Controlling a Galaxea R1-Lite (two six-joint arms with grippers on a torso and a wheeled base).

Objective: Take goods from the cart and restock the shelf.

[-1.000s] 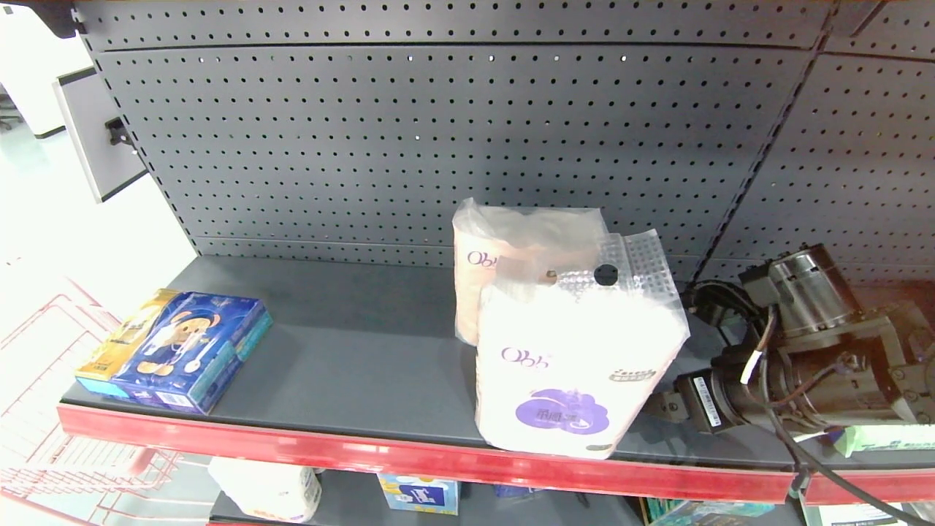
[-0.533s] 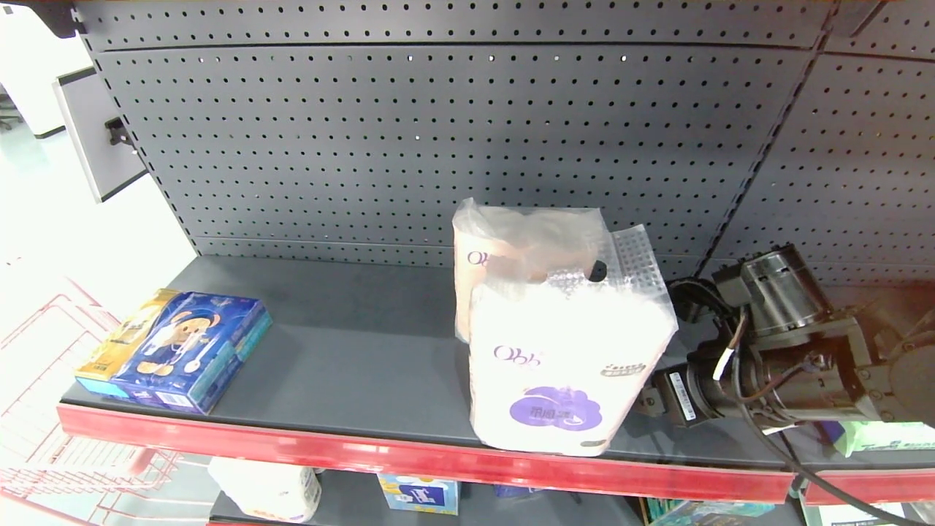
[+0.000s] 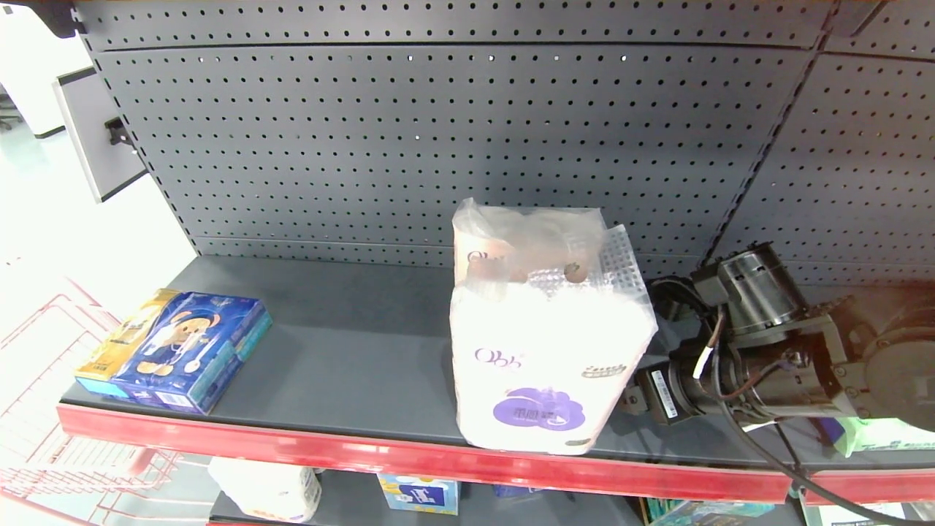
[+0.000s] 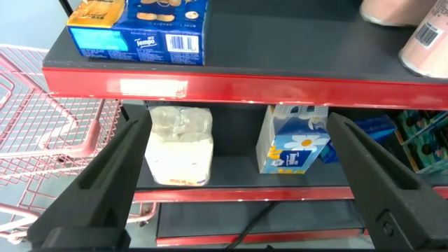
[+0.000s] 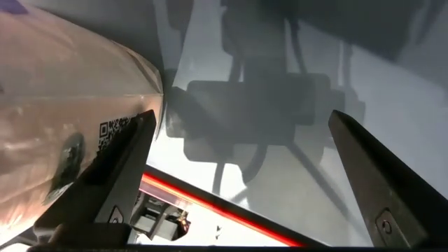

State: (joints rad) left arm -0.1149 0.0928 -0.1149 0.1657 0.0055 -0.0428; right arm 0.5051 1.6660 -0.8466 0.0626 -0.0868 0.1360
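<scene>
So the right arm reaches steeply down toward the dark grey shelf. It comes in from the right, wrist pointed at the white plastic-wrapped pack of toilet rolls with purple print. That pack stands upright at the shelf's red front edge, right in front of a second clear-wrapped roll pack. The right gripper has its jaws spread wide, one finger right up against the pack's side. The left gripper hangs lower, jaws wide open too, facing the lower shelf, where a white wrapped bundle sits. A flat blue box lies far left, near the red wire cart.
</scene>
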